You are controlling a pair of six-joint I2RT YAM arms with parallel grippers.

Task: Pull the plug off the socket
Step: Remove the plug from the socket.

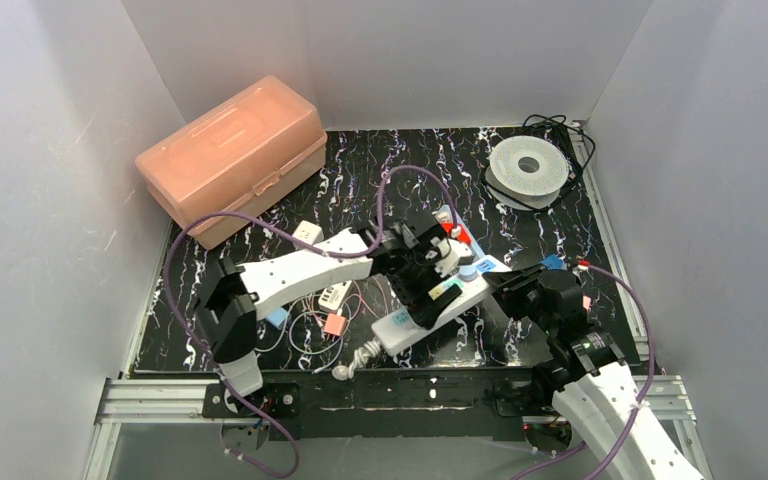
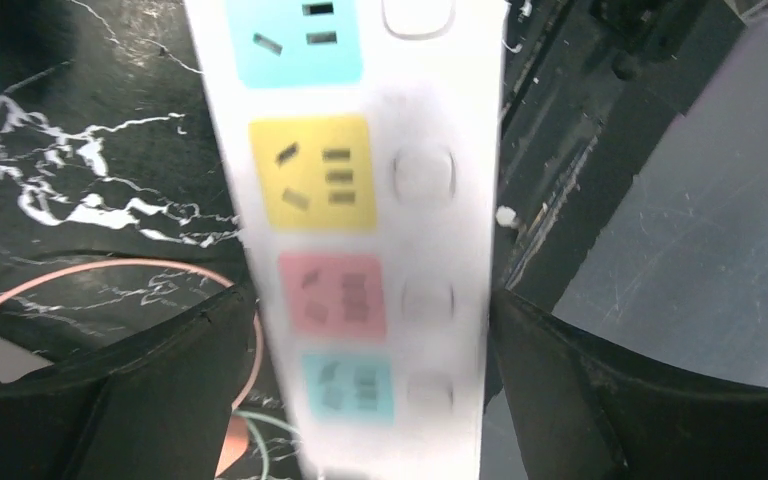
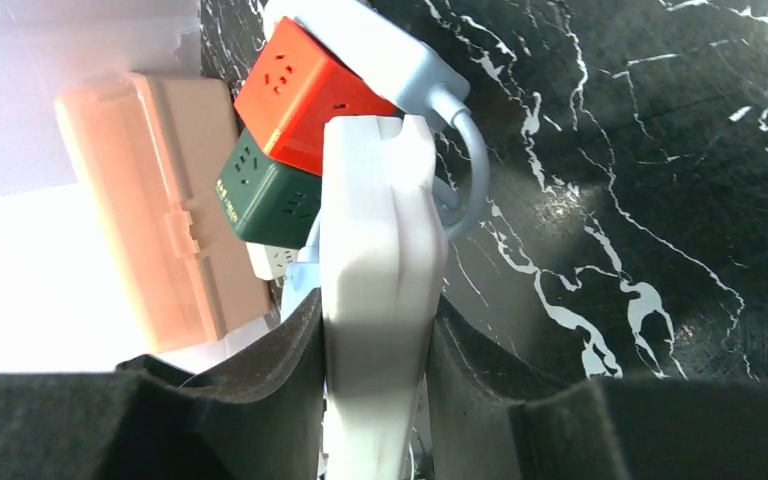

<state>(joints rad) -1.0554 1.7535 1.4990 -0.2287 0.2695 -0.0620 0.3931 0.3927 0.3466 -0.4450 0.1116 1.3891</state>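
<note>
A white power strip (image 1: 415,318) with coloured sockets (image 2: 312,172) lies slantwise at the table's front middle. My left gripper (image 1: 426,278) comes down over it, and its wide-set fingers (image 2: 200,340) press against both long edges of the strip (image 2: 440,230). At the strip's right end my right gripper (image 1: 513,287) is shut on the strip itself (image 3: 375,250), its pads tight on both flat sides. A pale cable (image 3: 470,165) loops away from a light-blue strip behind.
A pink plastic box (image 1: 235,155) stands at the back left and a white spool (image 1: 528,170) with black cable at the back right. A red cube socket (image 3: 305,95) and a green one (image 3: 265,195) sit behind the strip. A small white strip (image 1: 335,295) and thin wires lie left of it.
</note>
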